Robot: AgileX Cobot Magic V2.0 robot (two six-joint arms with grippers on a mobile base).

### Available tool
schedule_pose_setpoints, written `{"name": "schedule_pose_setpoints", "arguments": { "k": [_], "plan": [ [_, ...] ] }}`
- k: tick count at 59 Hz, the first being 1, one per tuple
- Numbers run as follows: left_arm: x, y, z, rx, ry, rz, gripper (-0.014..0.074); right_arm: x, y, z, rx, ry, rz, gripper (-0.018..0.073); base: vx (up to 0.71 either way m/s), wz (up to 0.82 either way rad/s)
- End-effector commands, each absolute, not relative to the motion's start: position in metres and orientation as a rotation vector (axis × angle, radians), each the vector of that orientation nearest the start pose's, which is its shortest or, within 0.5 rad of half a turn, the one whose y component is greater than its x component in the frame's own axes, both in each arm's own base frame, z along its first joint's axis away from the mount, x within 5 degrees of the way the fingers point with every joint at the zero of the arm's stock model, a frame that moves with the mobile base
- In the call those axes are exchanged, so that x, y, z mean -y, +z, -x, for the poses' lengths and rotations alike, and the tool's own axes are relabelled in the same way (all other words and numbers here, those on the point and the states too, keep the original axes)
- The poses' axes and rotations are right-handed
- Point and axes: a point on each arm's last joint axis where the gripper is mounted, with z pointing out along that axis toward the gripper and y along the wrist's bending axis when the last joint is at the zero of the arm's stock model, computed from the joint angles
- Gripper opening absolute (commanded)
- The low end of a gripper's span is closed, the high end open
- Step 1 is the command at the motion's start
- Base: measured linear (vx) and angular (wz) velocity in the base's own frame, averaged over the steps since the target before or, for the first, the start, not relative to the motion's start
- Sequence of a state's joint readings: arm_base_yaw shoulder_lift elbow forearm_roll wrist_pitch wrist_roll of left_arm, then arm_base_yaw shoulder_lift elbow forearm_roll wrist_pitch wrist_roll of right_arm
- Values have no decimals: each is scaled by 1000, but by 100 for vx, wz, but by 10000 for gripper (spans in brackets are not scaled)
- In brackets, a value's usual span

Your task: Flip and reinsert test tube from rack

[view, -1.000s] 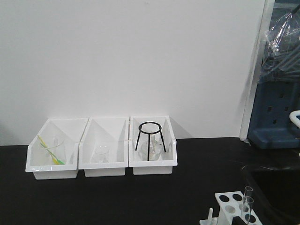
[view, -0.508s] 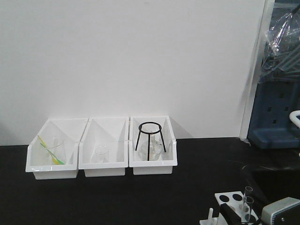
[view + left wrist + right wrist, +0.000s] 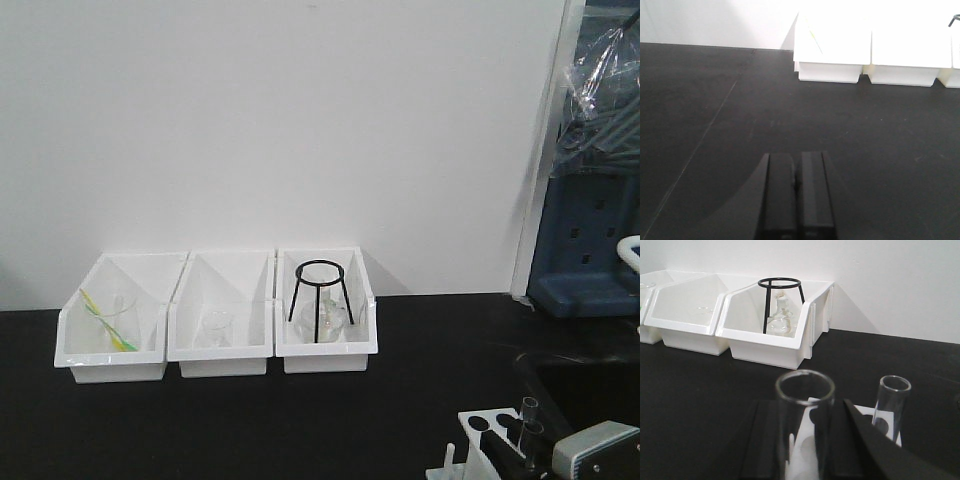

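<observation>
Right end effector (image 3: 805, 409) straddling the test tube (image 3: 805, 390) standing in the rack (image 3: 866, 415), contact impossible to tell | left end effector (image 3: 797, 200) hovering pinched shut, empty | glass looking light, slick, brittle, inviting a gentle grip below the rim

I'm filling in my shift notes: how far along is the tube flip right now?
Nothing is finished: the nearer tube and the other tube stand in the rack, open ends up. In hand: the right pincer flanks the nearer tube; a firm grip can't be confirmed. The left pincer is shut and empty above the table. Left: lift, flip, reinsert.
</observation>
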State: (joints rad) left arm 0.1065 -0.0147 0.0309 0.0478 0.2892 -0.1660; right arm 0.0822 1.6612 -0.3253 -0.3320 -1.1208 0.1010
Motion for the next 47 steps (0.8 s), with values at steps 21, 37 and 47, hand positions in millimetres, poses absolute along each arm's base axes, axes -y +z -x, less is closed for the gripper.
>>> {"name": "schedule_pose_setpoints", "arguments": {
  "k": [21, 37, 47],
  "plan": [
    [-6, 185, -55, -1689, -10, 195, -6, -40, 278, -241, -1487, 224, 255, -13, 0, 0],
    [-6, 185, -55, -1689, -10, 195, -6, -28, 369, -231, -1475, 123, 162, -12, 0, 0],
    [-6, 185, -55, -1689, -10, 195, -6, -28, 382, -230, -1472, -75, 349, -12, 0, 0]
  ]
}}
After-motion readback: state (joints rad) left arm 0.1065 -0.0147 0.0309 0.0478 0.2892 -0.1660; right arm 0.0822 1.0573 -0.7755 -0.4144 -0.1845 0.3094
